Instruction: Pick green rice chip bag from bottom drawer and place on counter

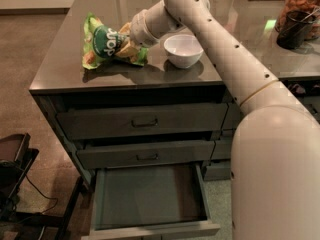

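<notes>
The green rice chip bag (106, 45) is light green with a dark round logo. It lies tilted at the front left of the glossy counter (60, 71), its lower edge touching the surface. My gripper (129, 42) is at the bag's right end, opening to release it, with the arm reaching in from the right. The bottom drawer (155, 230) is pulled out below, and nothing shows inside it.
A white bowl (183, 49) stands just right of the gripper. A jar of snacks (302, 4) and a dark cup (294, 30) stand at the back right. The two handled drawers (145, 121) above are shut. A black stand (12, 171) sits on the floor at left.
</notes>
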